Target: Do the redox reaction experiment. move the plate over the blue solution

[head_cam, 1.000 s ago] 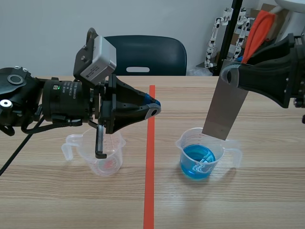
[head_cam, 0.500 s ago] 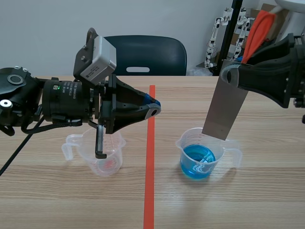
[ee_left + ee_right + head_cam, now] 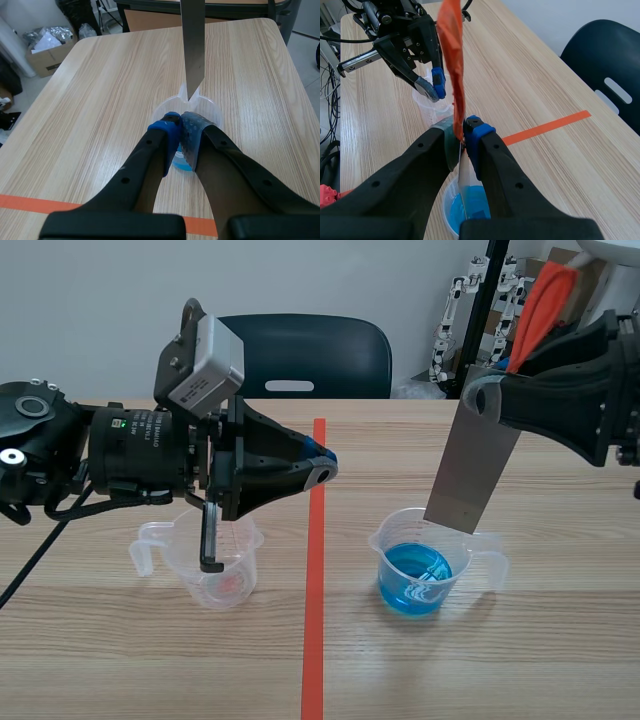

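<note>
Right tool [image 3: 462,131] is clenched on the grey plate [image 3: 475,465], hung below it just above the cup of blue solution [image 3: 412,580]; the lower edge is best centred over the liquid.

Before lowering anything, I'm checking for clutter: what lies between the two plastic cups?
In the scene view, only bare table crossed by the orange-red tape line lies between the left cup and the blue-solution cup.
</note>
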You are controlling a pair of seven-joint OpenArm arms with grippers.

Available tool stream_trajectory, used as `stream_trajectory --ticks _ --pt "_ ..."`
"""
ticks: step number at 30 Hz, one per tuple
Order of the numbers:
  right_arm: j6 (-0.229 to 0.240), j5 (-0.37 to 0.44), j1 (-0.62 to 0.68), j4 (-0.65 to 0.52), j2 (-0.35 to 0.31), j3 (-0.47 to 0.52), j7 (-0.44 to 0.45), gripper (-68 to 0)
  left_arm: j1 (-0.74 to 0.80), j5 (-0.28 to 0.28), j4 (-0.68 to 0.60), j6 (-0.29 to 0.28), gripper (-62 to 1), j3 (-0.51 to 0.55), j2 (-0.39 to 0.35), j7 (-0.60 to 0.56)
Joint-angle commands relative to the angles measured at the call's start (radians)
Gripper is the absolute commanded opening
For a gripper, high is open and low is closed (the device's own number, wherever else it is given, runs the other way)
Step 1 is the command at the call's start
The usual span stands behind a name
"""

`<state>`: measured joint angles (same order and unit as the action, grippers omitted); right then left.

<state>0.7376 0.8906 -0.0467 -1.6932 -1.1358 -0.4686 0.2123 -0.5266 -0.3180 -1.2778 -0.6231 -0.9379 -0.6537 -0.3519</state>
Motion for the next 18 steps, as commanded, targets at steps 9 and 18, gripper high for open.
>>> stream_trajectory --ticks 9,18 --pt "0.008 0.021 -0.020 -0.003 0.000 0.010 0.018 -66.9 -0.009 -0.014 -0.013 -0.001 -58.2 0.000 0.005 -0.015" --pt "0.008 0.021 -0.020 -0.003 0.000 0.010 0.018 -66.9 -0.008 -0.014 -0.013 -0.001 -58.2 0.000 0.005 -0.010"
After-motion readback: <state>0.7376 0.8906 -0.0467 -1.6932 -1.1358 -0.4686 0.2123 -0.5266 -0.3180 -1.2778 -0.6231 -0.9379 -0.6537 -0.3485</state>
